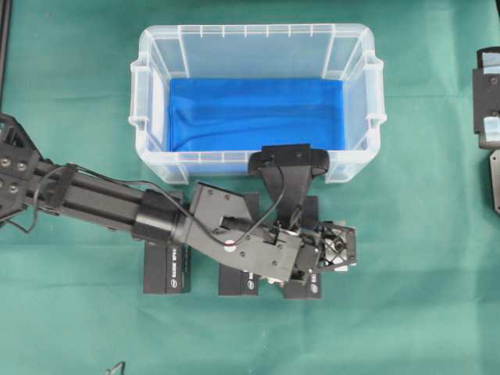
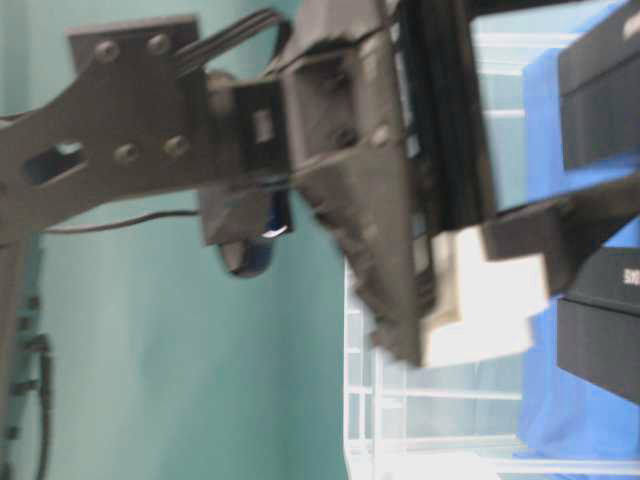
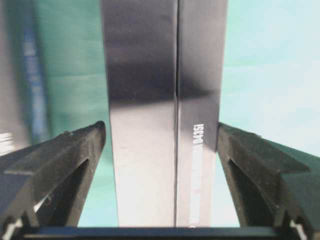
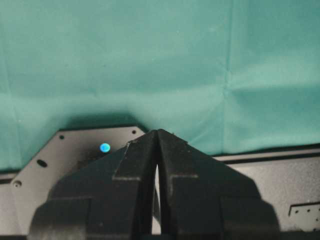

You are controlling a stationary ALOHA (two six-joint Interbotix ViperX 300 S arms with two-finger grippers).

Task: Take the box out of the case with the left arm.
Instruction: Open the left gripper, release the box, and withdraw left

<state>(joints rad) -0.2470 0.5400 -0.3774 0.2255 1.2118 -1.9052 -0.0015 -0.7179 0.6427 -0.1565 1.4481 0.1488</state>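
The clear case holds only blue cloth — three black boxes lie outside, just before it.

The left arm is stretched from the left edge of the tabletop toward its middle, the wrist bent so that the left tool is pointed downward. Its fingers are held wide apart, neither one pressed against anything. The right tool is kept at the right edge, its fingers brought together.
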